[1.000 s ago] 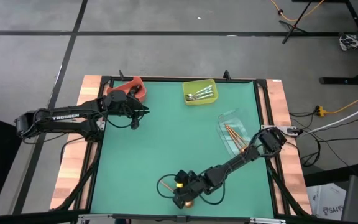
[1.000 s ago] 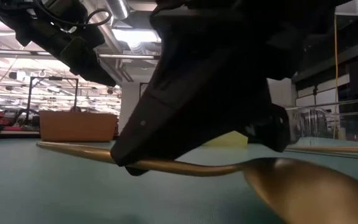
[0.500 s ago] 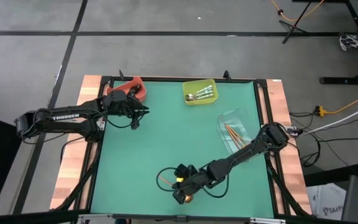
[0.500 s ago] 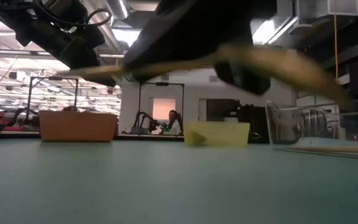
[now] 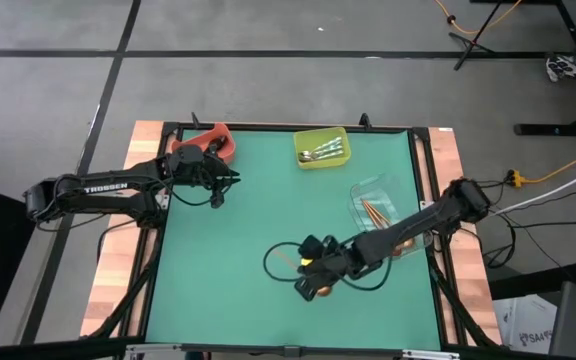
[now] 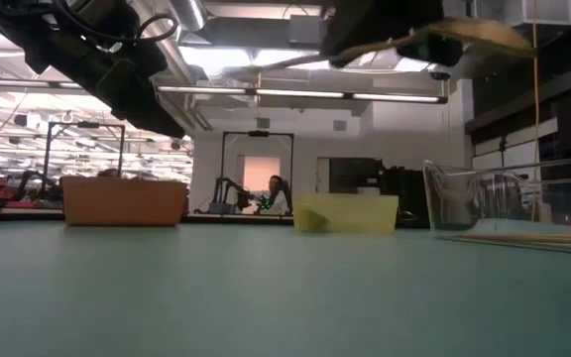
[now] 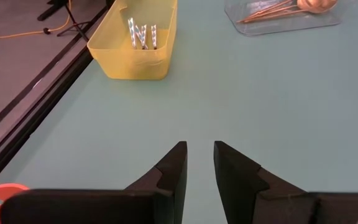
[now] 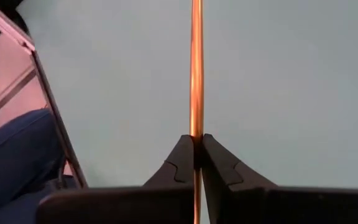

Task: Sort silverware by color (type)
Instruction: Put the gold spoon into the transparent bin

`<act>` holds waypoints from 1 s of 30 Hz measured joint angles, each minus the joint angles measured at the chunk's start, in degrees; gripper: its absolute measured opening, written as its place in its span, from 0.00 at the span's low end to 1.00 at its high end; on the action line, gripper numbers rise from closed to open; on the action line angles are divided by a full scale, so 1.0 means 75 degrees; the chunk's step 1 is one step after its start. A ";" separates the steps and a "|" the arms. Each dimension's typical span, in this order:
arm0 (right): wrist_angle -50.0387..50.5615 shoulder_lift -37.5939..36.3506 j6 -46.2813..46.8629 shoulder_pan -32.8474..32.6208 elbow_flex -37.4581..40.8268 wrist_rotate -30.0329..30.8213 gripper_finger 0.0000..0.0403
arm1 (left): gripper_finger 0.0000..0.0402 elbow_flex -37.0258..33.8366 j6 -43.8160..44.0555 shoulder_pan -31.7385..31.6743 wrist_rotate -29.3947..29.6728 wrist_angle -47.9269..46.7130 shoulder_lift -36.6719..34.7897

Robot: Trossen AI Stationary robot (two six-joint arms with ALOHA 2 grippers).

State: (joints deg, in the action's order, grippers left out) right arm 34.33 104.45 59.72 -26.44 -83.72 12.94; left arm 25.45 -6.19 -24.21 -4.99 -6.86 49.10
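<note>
I see a red bin point(image 5: 215, 139) just behind the left claw point(image 5: 230, 181), a yellow-green bin point(image 5: 322, 148) farther along the far edge, and a clear bin point(image 5: 380, 206) beyond the right claw point(image 5: 306, 279) on the green table point(image 5: 258, 230).

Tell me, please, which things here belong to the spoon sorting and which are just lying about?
Belonging to the job:
- copper spoon clamped in right end effector
- copper spoons
- silver spoons
- yellow-green bin
- clear bin

Lying about:
- red bin
</note>
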 joint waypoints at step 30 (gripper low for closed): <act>0.6595 -0.3176 0.1076 -0.0005 -0.0003 0.1679 0.00 | 0.18 0.0000 0.0084 0.0454 -0.0868 0.0002 -0.0405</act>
State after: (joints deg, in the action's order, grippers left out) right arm 83.79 80.63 67.79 -26.48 -83.74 25.53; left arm 25.45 -5.56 -20.80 -11.50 -6.85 46.07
